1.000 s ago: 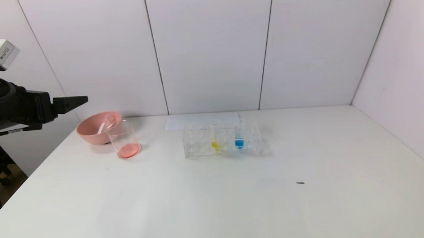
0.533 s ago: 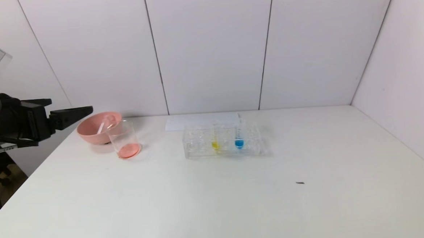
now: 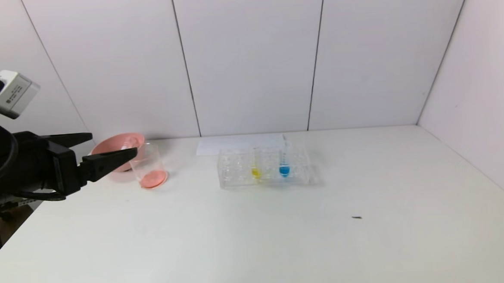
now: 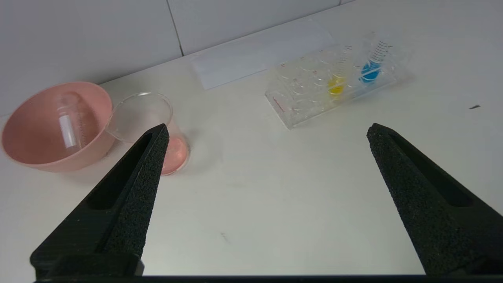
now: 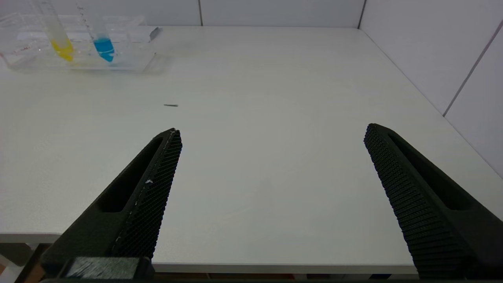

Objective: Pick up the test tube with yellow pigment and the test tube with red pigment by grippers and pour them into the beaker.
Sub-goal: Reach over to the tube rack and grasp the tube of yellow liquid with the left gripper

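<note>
- Left gripper point(image 3: 106, 150): raised above the worktop's point(image 3: 257, 244) left edge, just before the pink bowl point(image 3: 105, 149); jaws spread wide, nothing between them.
- Right gripper point(image 5: 271, 133): low at the worktop's near right edge, out of the head view; jaws released, empty.
- Test tube with yellow pigment point(image 3: 255, 165): upright in the clear rack point(image 3: 236, 170), mid-worktop, beside a blue-liquid tube point(image 3: 284, 163).
- Test tube with red pigment point(image 4: 67, 124): apparently the clear tube lying in the pink bowl, no liquid visible in it.
- Beaker point(image 3: 147, 166): just beside the bowl, red-orange liquid pooled at its base; red pour judged done.
- Step in hand: judged the reach for the yellow tube; next move calls for travel right to the rack, jaws straddling the tube above the rack top, closing gently, lifting straight up.
</note>
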You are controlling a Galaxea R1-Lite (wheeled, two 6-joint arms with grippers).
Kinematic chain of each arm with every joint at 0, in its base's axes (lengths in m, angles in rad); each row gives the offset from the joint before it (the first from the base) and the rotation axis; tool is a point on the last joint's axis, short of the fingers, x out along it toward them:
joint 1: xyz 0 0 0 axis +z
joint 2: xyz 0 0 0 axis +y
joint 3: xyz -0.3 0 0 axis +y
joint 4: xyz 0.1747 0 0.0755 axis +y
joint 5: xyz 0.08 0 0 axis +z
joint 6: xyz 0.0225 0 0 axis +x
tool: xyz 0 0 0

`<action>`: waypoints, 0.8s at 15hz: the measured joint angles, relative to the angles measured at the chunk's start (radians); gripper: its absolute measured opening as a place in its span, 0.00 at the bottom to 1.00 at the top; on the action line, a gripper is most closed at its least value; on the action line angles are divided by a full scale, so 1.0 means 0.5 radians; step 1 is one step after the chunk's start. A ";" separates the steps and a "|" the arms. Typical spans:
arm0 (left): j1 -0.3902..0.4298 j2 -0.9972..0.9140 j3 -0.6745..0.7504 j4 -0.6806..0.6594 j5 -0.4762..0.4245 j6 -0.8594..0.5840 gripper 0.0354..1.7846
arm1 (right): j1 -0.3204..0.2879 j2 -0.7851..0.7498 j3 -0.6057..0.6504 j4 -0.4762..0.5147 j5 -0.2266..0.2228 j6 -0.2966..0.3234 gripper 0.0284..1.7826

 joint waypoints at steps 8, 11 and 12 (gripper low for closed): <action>-0.272 0.068 0.037 -0.037 0.010 -0.076 0.99 | 0.001 0.000 0.000 0.000 0.000 0.000 0.95; -0.350 0.165 0.051 -0.189 0.011 -0.115 0.99 | 0.000 0.000 0.000 0.000 0.000 0.000 0.95; -0.372 0.204 0.054 -0.232 0.011 -0.129 0.99 | 0.000 0.000 0.000 0.000 0.001 0.000 0.95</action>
